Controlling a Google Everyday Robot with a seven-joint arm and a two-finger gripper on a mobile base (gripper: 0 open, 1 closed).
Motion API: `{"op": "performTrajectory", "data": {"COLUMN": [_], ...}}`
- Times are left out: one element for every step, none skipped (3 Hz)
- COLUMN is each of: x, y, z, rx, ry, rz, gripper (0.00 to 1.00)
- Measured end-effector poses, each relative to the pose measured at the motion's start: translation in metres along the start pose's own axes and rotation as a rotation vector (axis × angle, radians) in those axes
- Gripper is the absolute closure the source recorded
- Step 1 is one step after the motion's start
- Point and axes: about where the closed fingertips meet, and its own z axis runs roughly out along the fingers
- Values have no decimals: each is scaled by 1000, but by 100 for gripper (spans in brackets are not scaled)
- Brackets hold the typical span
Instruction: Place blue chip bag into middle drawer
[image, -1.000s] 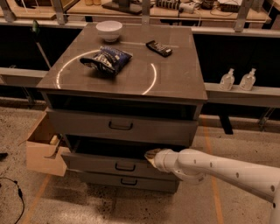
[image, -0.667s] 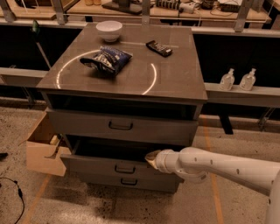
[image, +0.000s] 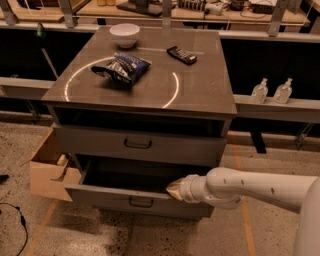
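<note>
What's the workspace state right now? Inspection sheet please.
Surface: cabinet top, light ring on it.
Job's things: blue chip bag on top, inside the ring; middle drawer pulled open.
Clutter: white bowl, black packet at the top's back.
Grippers: gripper at open drawer's front edge, right side.
Cables: black cable on floor, left.
Surroundings: cardboard box left of cabinet; bottles on ledge, right.

Arm (image: 265, 189): white, smooth, thick round tube, few small dark dots
Wrist (image: 192, 188): white ribbed collar
Hand (image: 175, 190): tan tip, at the middle drawer (image: 100, 196) front rim, right side
</note>
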Motion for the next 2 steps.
{"op": "performTrajectory", "data": {"x": [8, 16], "y": [22, 38], "z": [-7, -18], "rx": [-59, -93], "ry": [36, 69], "rz": [7, 19], "gripper": [100, 100]}}
